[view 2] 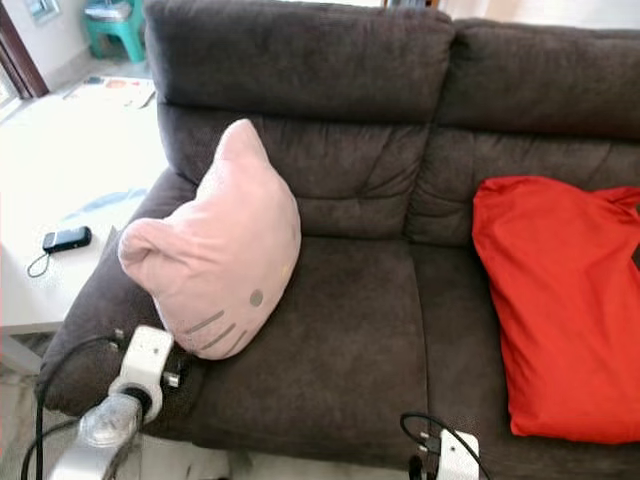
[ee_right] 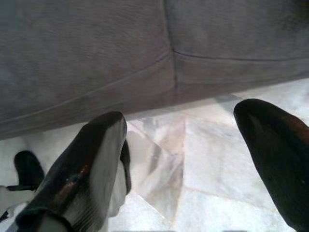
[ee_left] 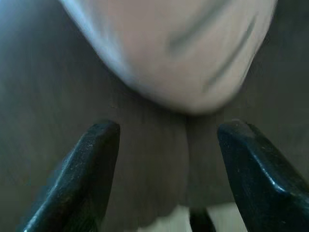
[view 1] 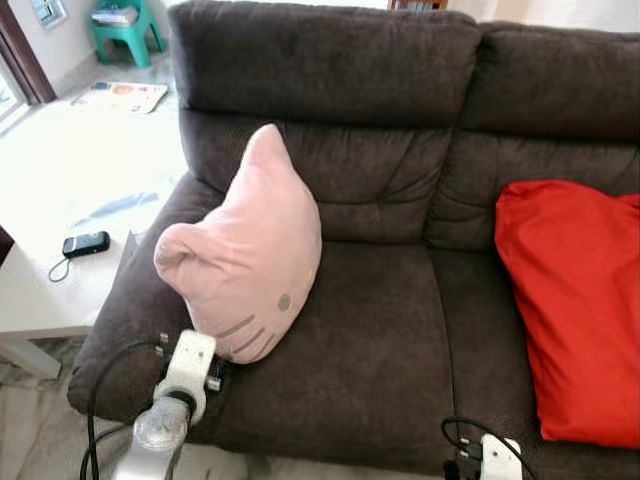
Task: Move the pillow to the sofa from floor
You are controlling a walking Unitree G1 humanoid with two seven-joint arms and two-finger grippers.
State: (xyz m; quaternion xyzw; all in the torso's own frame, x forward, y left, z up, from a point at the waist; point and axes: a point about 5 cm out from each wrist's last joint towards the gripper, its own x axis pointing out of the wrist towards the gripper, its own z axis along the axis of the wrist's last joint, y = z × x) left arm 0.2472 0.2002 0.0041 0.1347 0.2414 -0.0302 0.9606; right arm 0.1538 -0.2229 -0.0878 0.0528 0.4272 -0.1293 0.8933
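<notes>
Pillow: your pink cat-face pillow [view 1: 245, 250] is already on the sofa [view 1: 380, 340], leaning on the left seat cushion against the armrest and backrest, at about 10 o'clock from the middle of the head views.
Progress: you can judge the move as good as done; the pillow rests on the seat and nothing of it touches the floor.
Left hand: it [ee_left: 166, 169] sits at the pillow's 6 o'clock edge, fingers [ee_left: 89, 164] spread apart with only sofa fabric between them, the pillow's lower edge just beyond the tips.
Right hand: it [ee_right: 193, 159] hangs low at 5 o'clock, fingers apart, over the marble floor [ee_right: 212, 169] by the sofa's front.
Left to do: in your place, only drawing the left arm back.
Red cushion: it [view 1: 575, 300] lies on the right seat, well apart.
Writing: none readable; the pillow bears only stitched whiskers and an eye, no label.
Worktop: a white side worktop [view 1: 60, 210] at 9 o'clock carries a dark phone [view 1: 85, 243].
</notes>
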